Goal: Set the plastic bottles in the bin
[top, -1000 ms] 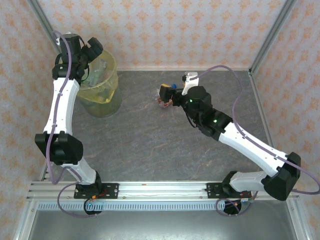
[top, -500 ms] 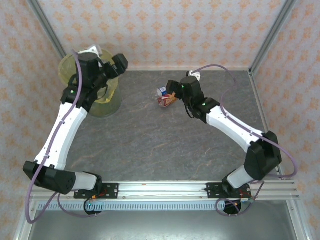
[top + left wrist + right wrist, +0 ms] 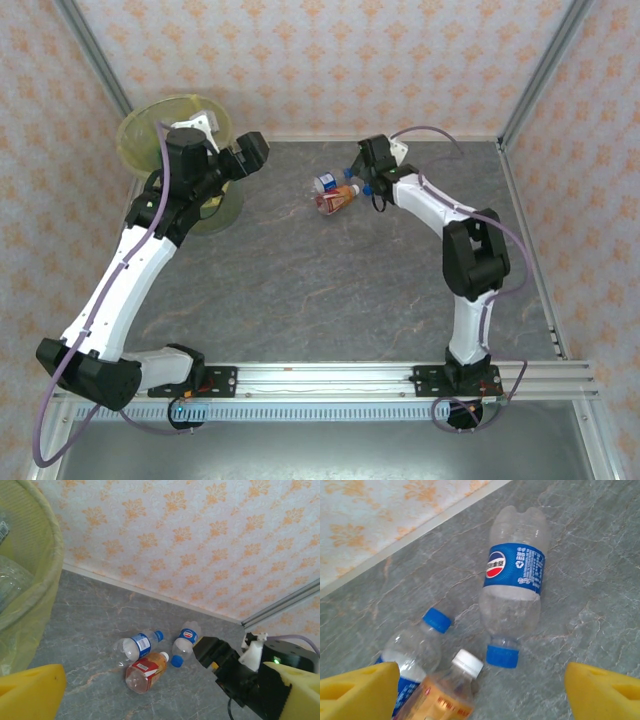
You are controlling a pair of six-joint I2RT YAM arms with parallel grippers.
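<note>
The blue-labelled bottle [image 3: 512,597] is lying on the tabletop [image 3: 600,605] mid-frame in my right wrist view. My right pincer [image 3: 482,692] is hovering over it, pads apart, gripping nothing. I am judging the labelled waist the safest hold. A clear bottle [image 3: 415,652] and an orange-labelled bottle [image 3: 445,697] are crowding its cap at lower left. The bin [image 3: 145,108] is waiting upper left in the top view, my left pincer [image 3: 250,155] gaping beside it.

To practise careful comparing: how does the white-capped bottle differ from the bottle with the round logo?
The white-capped bottle looks orange with a red label; the logo bottle is clear with a blue label. The logo bottle's cap is blue, the white-capped bottle's white. Both lie on their sides, capped, on the table.
</note>
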